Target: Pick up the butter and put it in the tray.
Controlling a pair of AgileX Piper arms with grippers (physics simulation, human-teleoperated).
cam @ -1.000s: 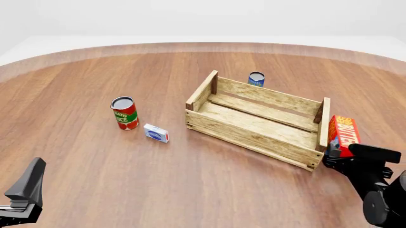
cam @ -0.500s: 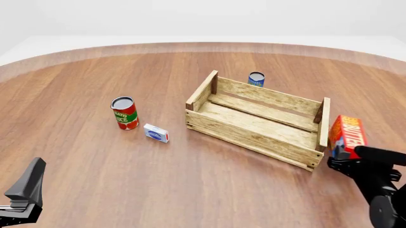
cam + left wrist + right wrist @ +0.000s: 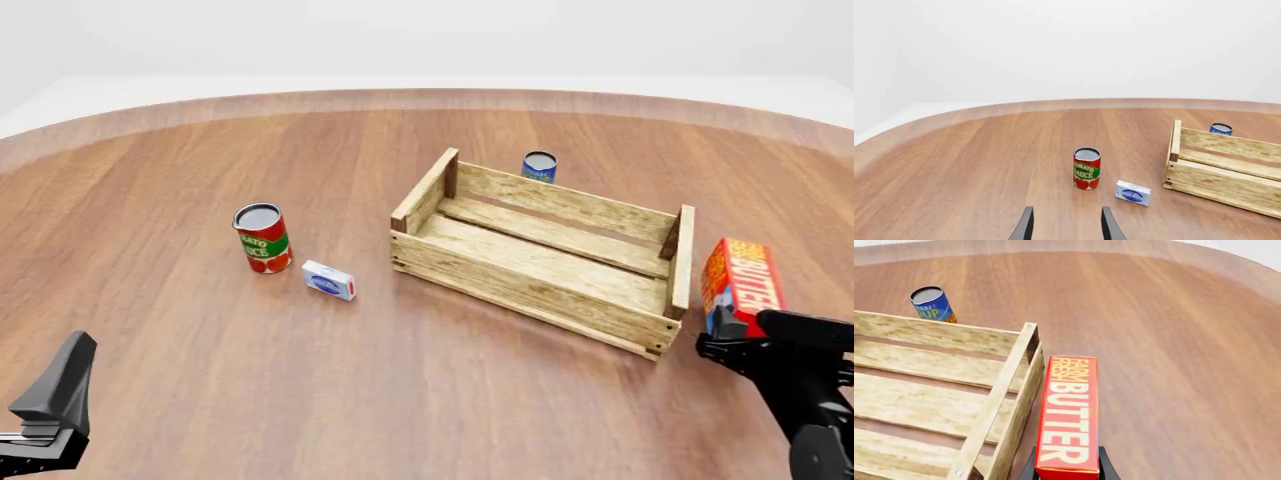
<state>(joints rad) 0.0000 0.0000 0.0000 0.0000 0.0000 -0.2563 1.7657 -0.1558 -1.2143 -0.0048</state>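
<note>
Just beside the slatted light-wood tray's (image 3: pixel 547 262) right end, the right gripper (image 3: pixel 742 340) clamps the red carton lettered "FARM FRESH BUTTER" (image 3: pixel 742 282); the left gripper (image 3: pixel 1065 225) gapes empty near the red "TOMATO SAUCE" can (image 3: pixel 1086 168).

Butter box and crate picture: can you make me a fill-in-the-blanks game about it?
1. The right gripper is shut on the ____.
2. The butter is ____ the wooden crate, not inside it.
3. The small white-and-blue box lies beside the ____ sauce can.
4. The left gripper holds nothing; its jaws are ____.

Missing words: butter; outside; tomato; open
</note>
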